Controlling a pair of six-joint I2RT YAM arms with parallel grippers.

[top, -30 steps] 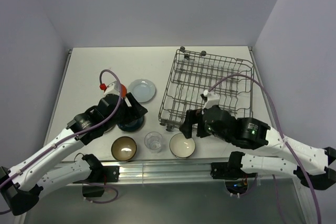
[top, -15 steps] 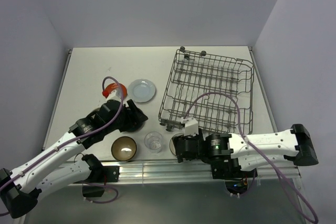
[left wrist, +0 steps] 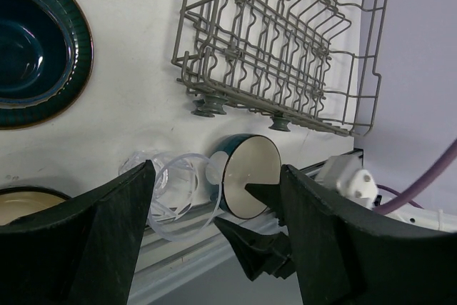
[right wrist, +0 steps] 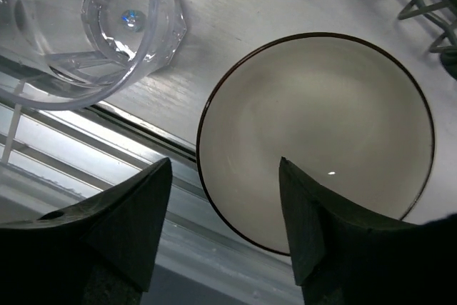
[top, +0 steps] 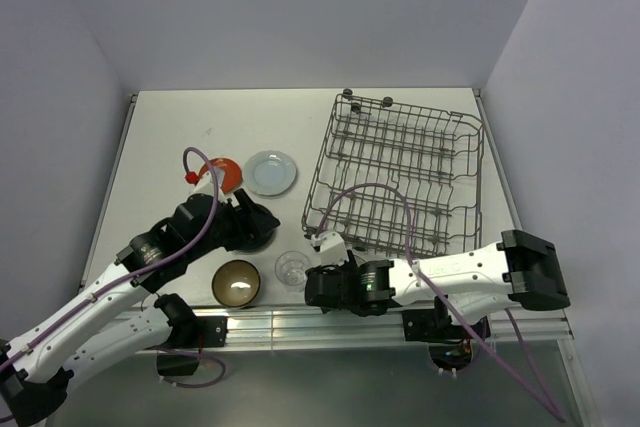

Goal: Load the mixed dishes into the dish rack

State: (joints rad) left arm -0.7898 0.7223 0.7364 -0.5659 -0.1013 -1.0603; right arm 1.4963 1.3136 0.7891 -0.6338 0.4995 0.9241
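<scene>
While the left gripper (left wrist: 218, 176) hung open and empty, the right gripper (right wrist: 225, 169) stood open astride the rim of the bowl (right wrist: 321, 133).

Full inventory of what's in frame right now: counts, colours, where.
dish rack: 1, grey wire, far right of table, no dishes in it
pale blue plate: 1, pale blue, left of the rack
red-orange plate: 1, red-orange, left of the blue plate, partly behind a cable
dark teal plate: 1, dark teal, under the left arm
brown bowl: 1, brown, near edge, left
glass cup: 1, clear, near edge, between the bowls
cream/teal bowl: 1, cream inside, teal outside, near edge
table: 1, white
left pincer: 1, black, open, holding nothing
right pincer: 1, black, open, straddling the cream/teal bowl's rim
</scene>
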